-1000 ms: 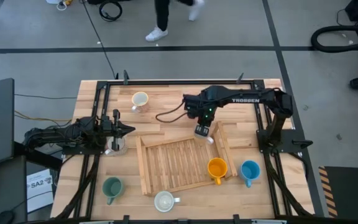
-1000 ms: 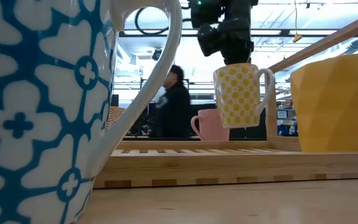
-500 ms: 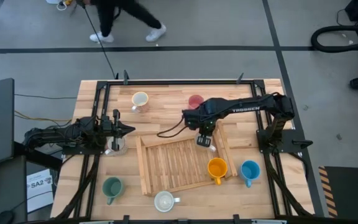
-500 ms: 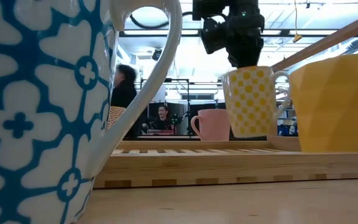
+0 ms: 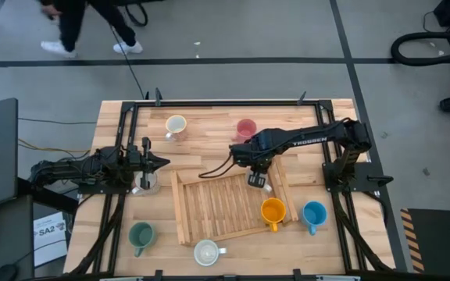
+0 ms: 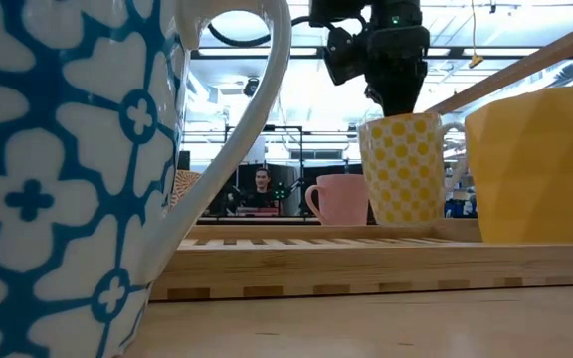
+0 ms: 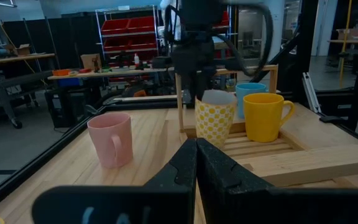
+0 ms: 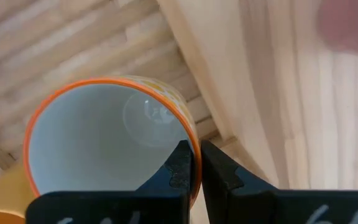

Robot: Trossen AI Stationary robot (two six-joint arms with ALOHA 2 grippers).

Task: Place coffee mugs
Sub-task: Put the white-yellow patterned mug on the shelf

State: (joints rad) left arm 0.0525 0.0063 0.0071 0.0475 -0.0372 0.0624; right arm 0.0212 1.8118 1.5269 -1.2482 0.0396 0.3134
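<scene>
Currently the right gripper [image 5: 258,181] pinches the rim of a yellow-checked mug [image 6: 400,169], one finger inside the wall and one outside, as the right wrist view shows. The mug stands upright at the far right corner of the slatted wooden tray [image 5: 209,211], its base level with the slats in the low view. White lettering on the right arm [image 5: 303,140] is partly legible and appears to read "TROSSEN".

An orange mug [image 5: 273,211] sits inside the tray at its right edge, and a blue mug [image 5: 314,213] stands just outside that edge. A pink mug [image 5: 246,128] and a cream mug [image 5: 176,125] stand on the table's far side. A dark green mug [image 5: 141,234] and a white mug [image 5: 207,252] stand near the front edge.

The left gripper [image 5: 156,163] rests at the table's left side with its fingers pressed together, above a pale mug [image 5: 144,183]. A sheet [image 5: 47,231] beside the table reads "SA2".
</scene>
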